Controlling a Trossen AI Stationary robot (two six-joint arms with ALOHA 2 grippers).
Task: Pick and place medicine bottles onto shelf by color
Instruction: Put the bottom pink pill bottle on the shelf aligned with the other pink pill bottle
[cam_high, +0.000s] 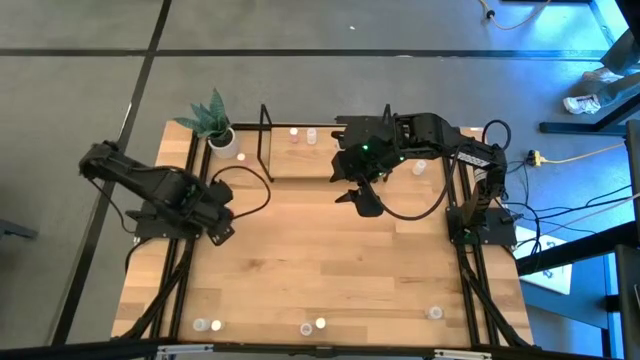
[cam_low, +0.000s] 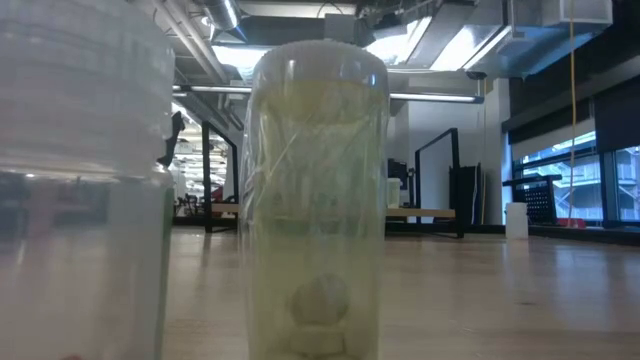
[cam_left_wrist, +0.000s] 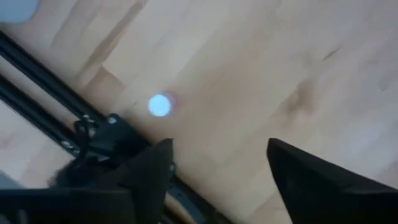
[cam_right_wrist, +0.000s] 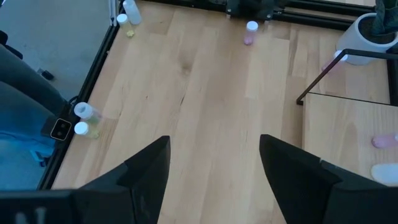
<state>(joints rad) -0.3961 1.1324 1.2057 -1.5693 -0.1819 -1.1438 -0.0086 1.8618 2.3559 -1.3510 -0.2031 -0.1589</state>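
Note:
My left gripper (cam_high: 220, 235) (cam_left_wrist: 217, 171) is open, pointing down over the table's left side. A small bottle (cam_left_wrist: 160, 104) with a white top and pinkish body stands on the table just beyond its fingertips, untouched; the right wrist view shows this bottle (cam_right_wrist: 250, 31) too. My right gripper (cam_high: 360, 200) (cam_right_wrist: 214, 174) hangs open above the table, beside the shelf (cam_high: 300, 165) (cam_right_wrist: 348, 124). Two bottles (cam_high: 294, 132) (cam_high: 312, 135) stand on the shelf's far part. Other bottles (cam_high: 306, 328) (cam_high: 434, 313) stand upright along the near edge.
A white pot with a green plant (cam_high: 222, 135) stands at the shelf's left, with a bottle (cam_high: 240, 155) beside it. Black frame rails (cam_left_wrist: 56, 118) run along the table's left side. In the low view, two bottles (cam_low: 315, 200) (cam_low: 80, 180) close to the camera block most of the view.

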